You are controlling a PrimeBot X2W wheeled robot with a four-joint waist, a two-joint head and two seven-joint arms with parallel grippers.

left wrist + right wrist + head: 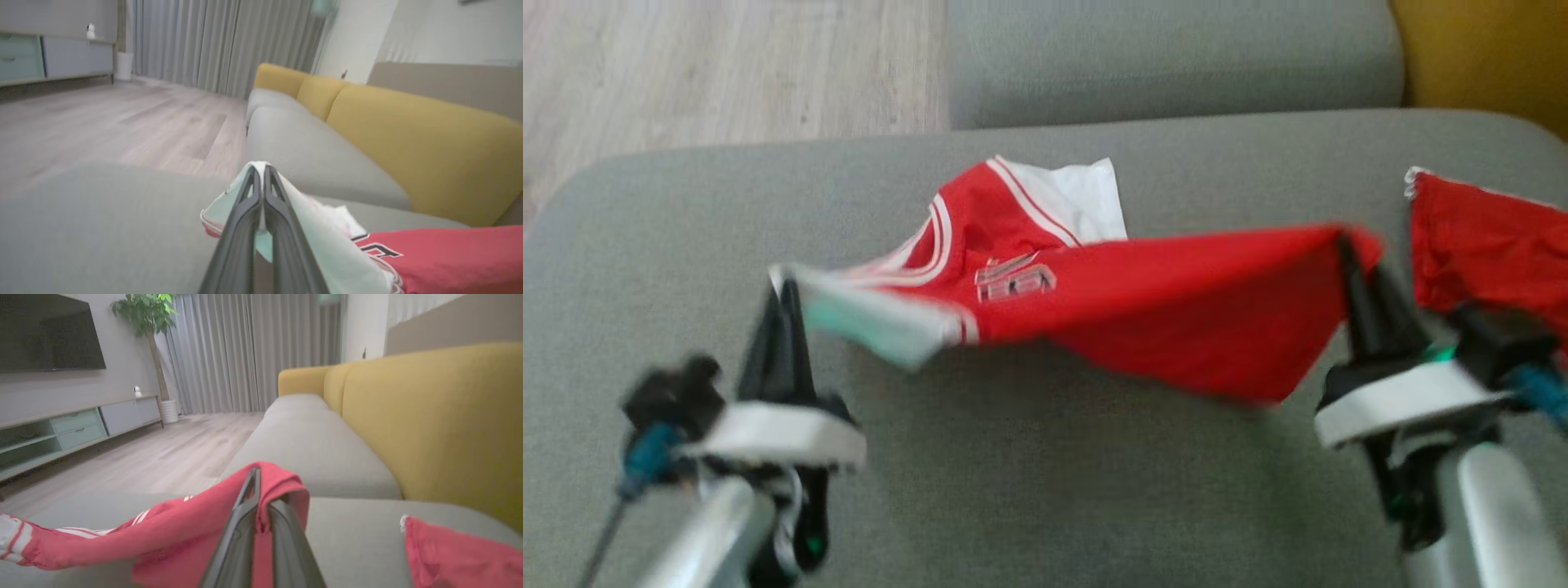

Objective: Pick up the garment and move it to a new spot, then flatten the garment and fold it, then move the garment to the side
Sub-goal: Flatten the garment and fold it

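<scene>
The garment (1143, 302) is a red jersey with white trim and lettering, stretched between my two grippers above the grey sofa seat (1029, 490). My left gripper (783, 287) is shut on its white and pale green edge (253, 192) at the left. At the right, my right gripper (1346, 245) is shut on a red corner (282, 486) of it. The middle of the jersey sags toward the cushion, and its far part (1013, 212) rests on the seat. The head view is blurred.
A second piece of red cloth (1486, 245) lies on the seat at the far right, beside my right gripper. Yellow back cushions (433, 420) run along the right. Wooden floor (727, 65) lies beyond the seat's far left edge.
</scene>
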